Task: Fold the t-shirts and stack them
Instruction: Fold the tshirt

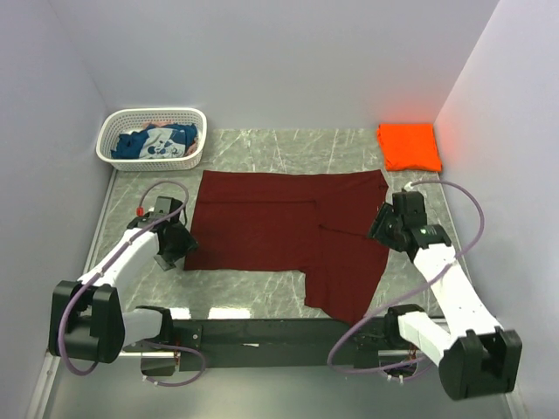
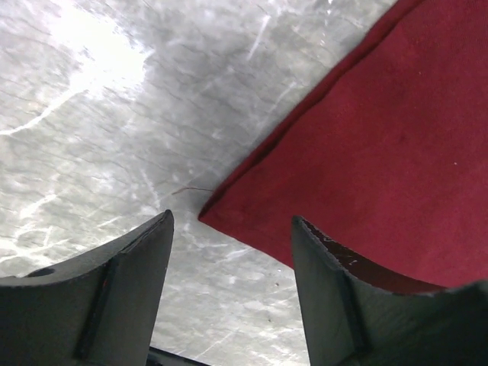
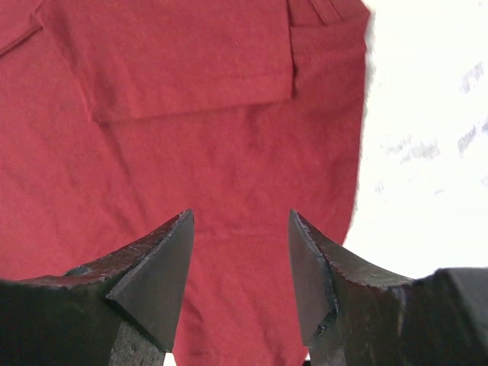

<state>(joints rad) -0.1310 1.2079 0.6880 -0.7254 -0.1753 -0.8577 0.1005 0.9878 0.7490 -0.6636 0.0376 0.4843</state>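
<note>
The maroon t-shirt [image 1: 288, 231] lies spread flat mid-table, one flap reaching toward the near edge. My left gripper [image 1: 175, 249] is open and empty just above the shirt's near left corner [image 2: 217, 213]. My right gripper [image 1: 384, 229] is open and empty above the shirt's right part [image 3: 229, 152], near a folded sleeve. The orange t-shirt [image 1: 409, 146] lies folded at the far right corner. The blue t-shirt with white print [image 1: 157, 141] is crumpled in the basket.
A white lattice basket [image 1: 194, 118] stands at the far left. The marble table top [image 1: 253, 148] is walled on three sides. A black rail [image 1: 262, 332] with the arm bases runs along the near edge.
</note>
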